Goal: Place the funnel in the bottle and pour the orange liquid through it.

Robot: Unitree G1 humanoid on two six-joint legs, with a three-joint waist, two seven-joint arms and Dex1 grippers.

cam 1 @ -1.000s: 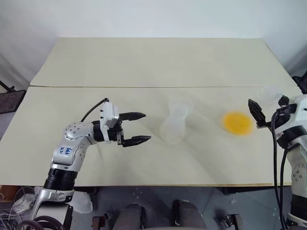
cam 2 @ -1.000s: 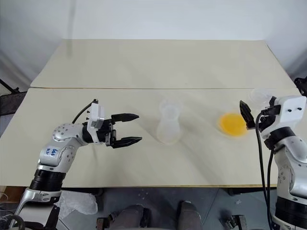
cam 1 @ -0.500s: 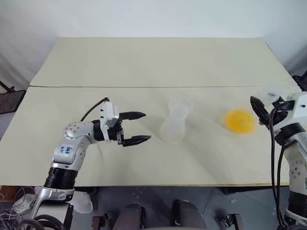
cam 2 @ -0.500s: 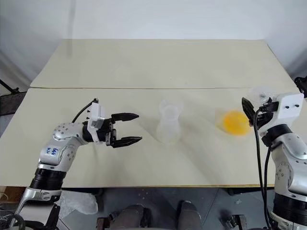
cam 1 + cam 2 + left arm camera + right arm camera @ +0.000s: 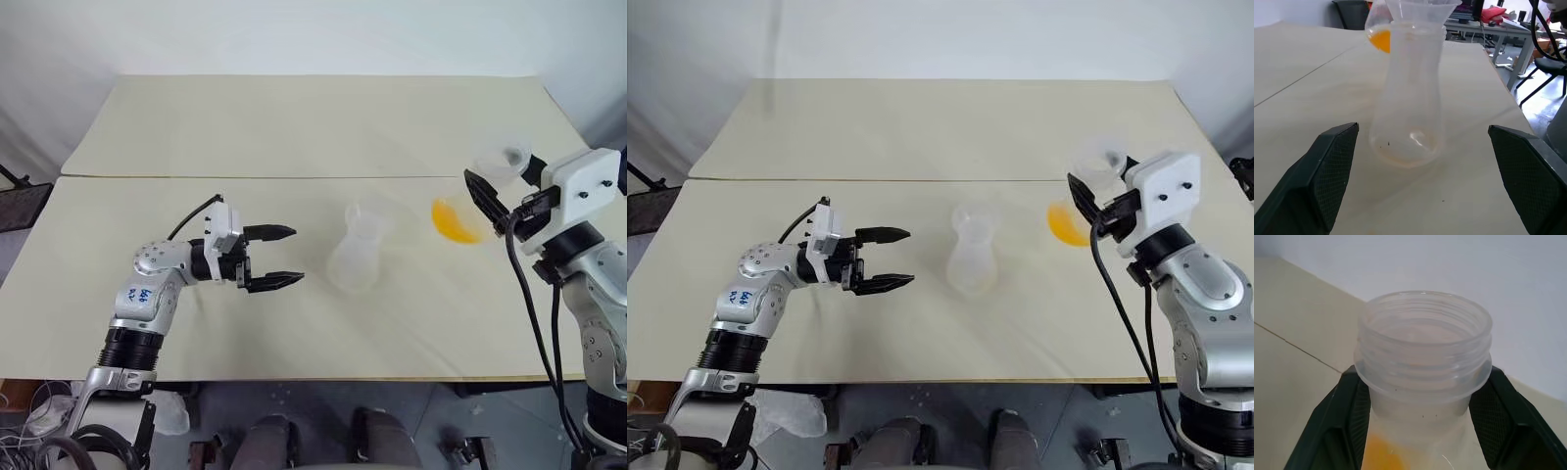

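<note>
The bottle [image 5: 353, 262], a small clear conical flask, stands upright at the table's middle. The clear funnel [image 5: 1420, 9] sits in its neck. My left gripper [image 5: 297, 256] is level and open a short way to the bottle's left, with the bottle between its fingers' lines in the left wrist view but untouched. My right gripper [image 5: 502, 181] is shut on the threaded neck [image 5: 1422, 357] of the larger flask. That flask hangs tilted above the table, right of the bottle. The orange liquid [image 5: 453, 220] pools in its lower side.
The table is two beige boards joined by a seam [image 5: 245, 177]. Its front edge [image 5: 323, 379] runs close to me. A dark object [image 5: 20, 201] stands off the left side. Desks and chairs [image 5: 1528, 44] stand beyond the table's right end.
My right gripper has closed on the larger flask's neck, lifted it off the table and carried it left toward the bottle, tilting it. The left gripper has stayed put.
</note>
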